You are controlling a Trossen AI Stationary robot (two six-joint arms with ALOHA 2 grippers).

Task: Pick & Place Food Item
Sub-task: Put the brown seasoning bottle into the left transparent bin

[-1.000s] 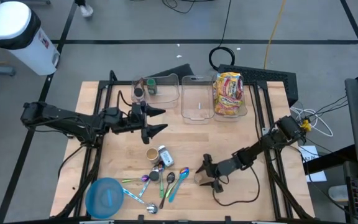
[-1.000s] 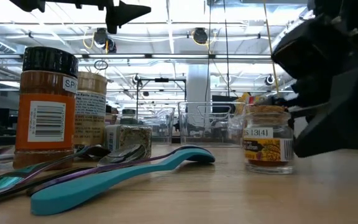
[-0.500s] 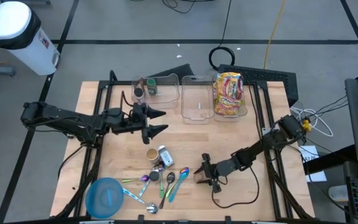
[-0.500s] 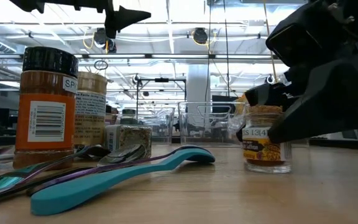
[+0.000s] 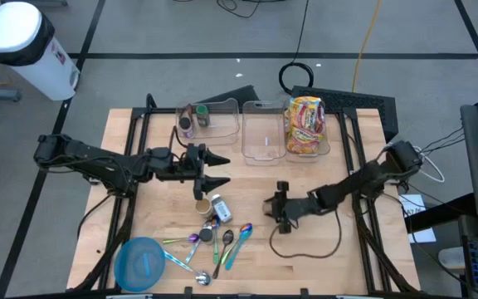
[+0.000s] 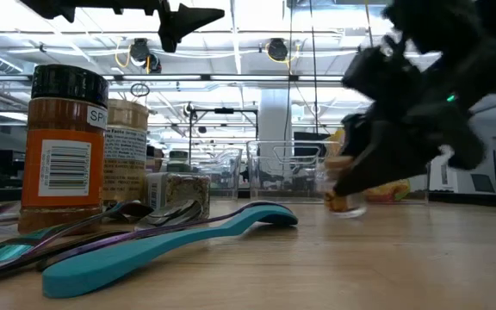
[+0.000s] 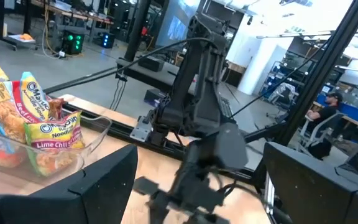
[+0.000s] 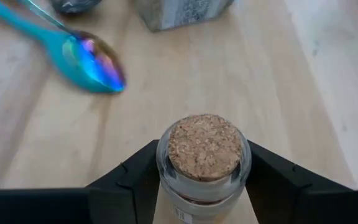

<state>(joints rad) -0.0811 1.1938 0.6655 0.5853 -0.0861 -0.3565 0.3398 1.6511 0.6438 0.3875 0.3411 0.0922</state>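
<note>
- Right end effector [image 5: 277, 208] is moving just above the light wooden bench [image 5: 338, 249], just to the right of the spoon cluster, with its fingers clamped on a small glass jar with a cork stopper [image 8: 204, 163].
- Right wrist view: the jar stands between the two dark fingers [image 8: 126, 180], which touch its glass on both sides; the cork top is round and tan.
- Low view: the jar [image 6: 344, 196] shows blurred, tilted, its base at or just above the bench surface; cannot tell which.
- Landmark for places: the cluster of iridescent metal spoons [image 5: 210, 241] near the bench's front edge.
- A teal plastic spoon [image 5: 237, 241] lies at the cluster's right side, between the cluster and the held jar.
- A round blue plastic bowl [image 5: 141, 264] lies left of the spoons.
- An orange spice bottle with a black cap [image 6: 63, 146] stands in the cluster's area in the low view, with a small square-sided jar of greyish herbs [image 6: 177, 191] beside it.
- Left end effector [image 5: 212, 169] hangs above the bench behind the spoons, its fingers spread apart, holding nothing.
- Far behind the spoons, at the bench's back edge, sit clear plastic bins [image 5: 261, 133]; the rightmost holds yellow packets of instant noodles [image 5: 304, 124].
</note>
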